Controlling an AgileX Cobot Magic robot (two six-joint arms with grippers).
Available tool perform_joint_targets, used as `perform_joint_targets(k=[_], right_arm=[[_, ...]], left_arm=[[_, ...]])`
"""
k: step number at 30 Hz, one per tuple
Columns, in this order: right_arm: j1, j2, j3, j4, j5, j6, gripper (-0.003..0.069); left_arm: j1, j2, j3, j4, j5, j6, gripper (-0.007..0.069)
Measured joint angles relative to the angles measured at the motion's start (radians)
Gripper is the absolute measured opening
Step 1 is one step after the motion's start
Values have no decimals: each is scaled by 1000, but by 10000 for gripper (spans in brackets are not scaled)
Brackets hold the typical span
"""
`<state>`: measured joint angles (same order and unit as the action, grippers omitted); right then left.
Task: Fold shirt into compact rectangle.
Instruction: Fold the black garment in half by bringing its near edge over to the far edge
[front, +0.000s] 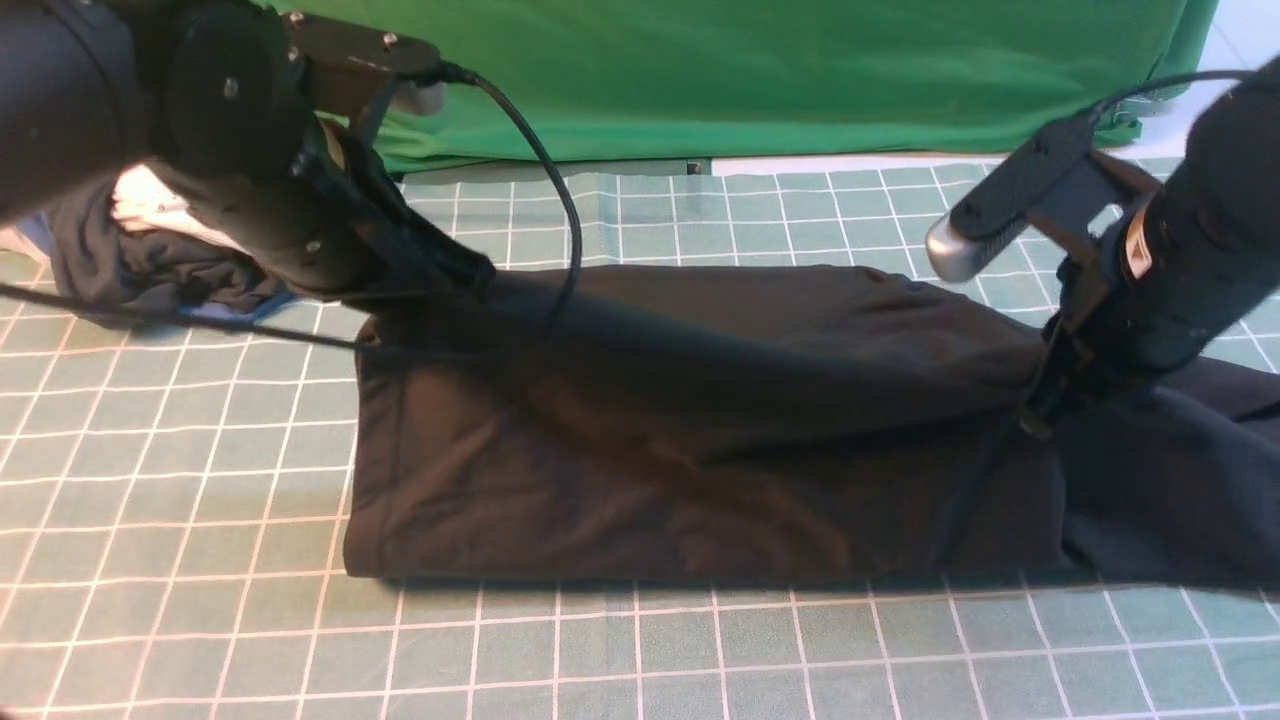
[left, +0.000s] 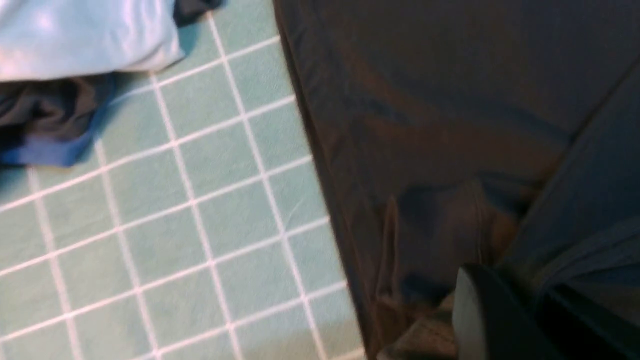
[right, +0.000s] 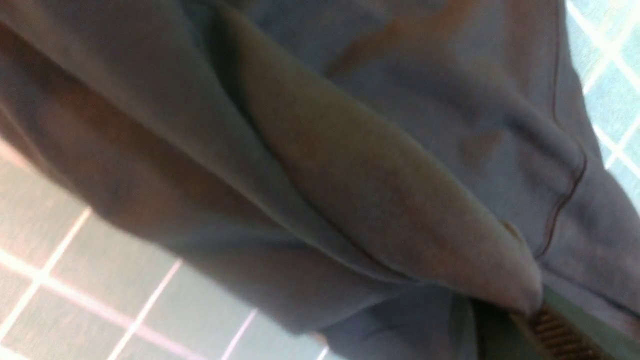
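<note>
The black shirt (front: 700, 450) lies across the middle of the green grid mat, its near fold edge resting on the mat and its far layer raised. My left gripper (front: 468, 282) is shut on the raised cloth at the shirt's far left corner. My right gripper (front: 1040, 412) is shut on a bunched fold at the right. In the left wrist view the shirt (left: 425, 125) hangs from the left gripper (left: 520, 305), one dark finger (left: 480, 315) showing. In the right wrist view the shirt (right: 320, 165) fills the frame, drawn to a point at the right gripper (right: 525, 310). No chest print or label is visible.
A heap of dark, white and blue garments (front: 150, 255) lies at the back left, close to the left arm, and shows in the left wrist view as the same heap (left: 75, 60). A green backdrop cloth (front: 750, 70) hangs behind the mat (front: 200, 620). More black cloth (front: 1180, 480) spreads to the right edge.
</note>
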<state>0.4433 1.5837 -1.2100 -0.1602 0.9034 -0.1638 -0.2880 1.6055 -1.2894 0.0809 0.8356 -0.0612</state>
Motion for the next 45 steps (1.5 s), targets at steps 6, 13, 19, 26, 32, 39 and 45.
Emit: perform_joint_targets(k=[6, 13, 19, 26, 32, 39, 45], right_arm=[[-78, 136, -120, 30, -55, -31, 25], [-113, 296, -293, 42, -62, -63, 25], [-127, 472, -467, 42, -62, -81, 25], [-128, 571, -551, 42, -94, -81, 67], [-135, 578, -562, 31, -173, -29, 352], [-135, 556, -654, 24, -61, 28, 440], [-153, 433, -671, 26, 133, 7, 92]], left_arm=[[81, 138, -92, -46, -25, 6, 15], [128, 295, -247, -88, -23, 6, 15], [151, 436, -405, -87, 10, -4, 15], [167, 522, -454, -87, 13, -24, 17], [168, 541, -454, -63, -10, -119, 60], [169, 544, -480, 4, -45, -207, 176], [171, 544, -576, 147, 144, -205, 244]])
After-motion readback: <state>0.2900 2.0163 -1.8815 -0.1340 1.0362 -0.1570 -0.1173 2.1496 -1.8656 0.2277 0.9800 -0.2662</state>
